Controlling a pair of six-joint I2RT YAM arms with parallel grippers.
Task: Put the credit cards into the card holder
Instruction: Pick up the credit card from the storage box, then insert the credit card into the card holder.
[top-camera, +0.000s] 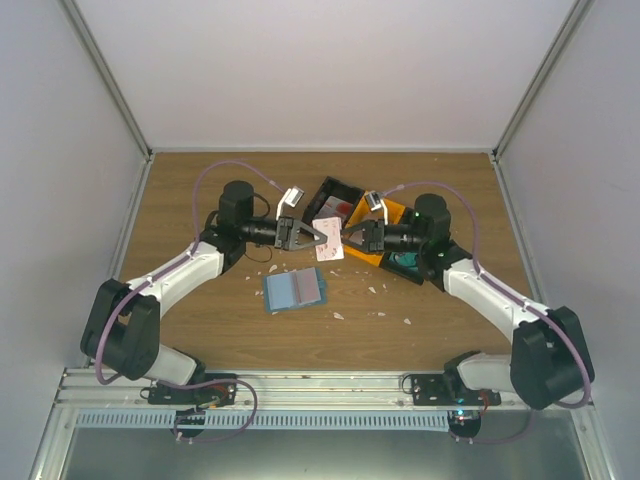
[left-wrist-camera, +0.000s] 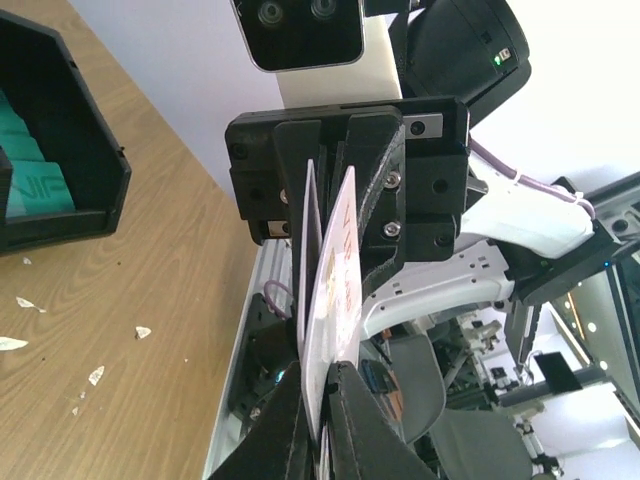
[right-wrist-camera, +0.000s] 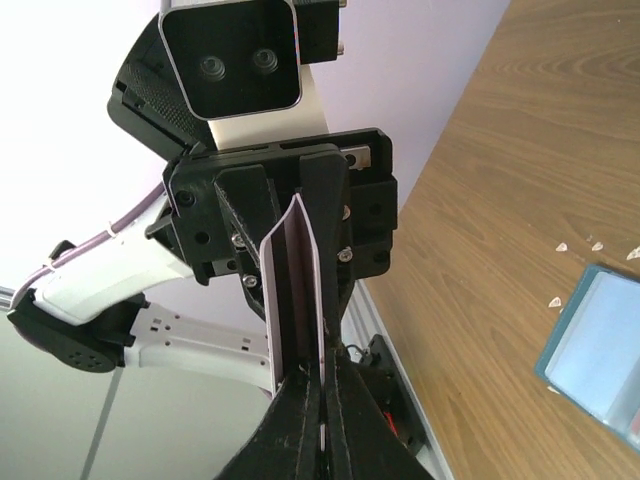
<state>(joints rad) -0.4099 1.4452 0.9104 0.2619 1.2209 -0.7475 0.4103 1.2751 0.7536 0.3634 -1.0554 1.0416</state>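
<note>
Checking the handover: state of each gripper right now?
Left gripper: shut on cards.
Right gripper: shut on the same cards.

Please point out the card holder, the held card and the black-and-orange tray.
card holder (top-camera: 295, 290): top view, middle of its blue face.
held card (top-camera: 329, 240): top view, middle of its red-blotched face.
tray (top-camera: 329, 188): top view, black far-left rim.

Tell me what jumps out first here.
Left claw and right claw meet above the middle of the table, both shut on opposite edges of the same red-blotched credit cards. Below them in the top view, the blue card holder lies flat among white scraps.
</note>
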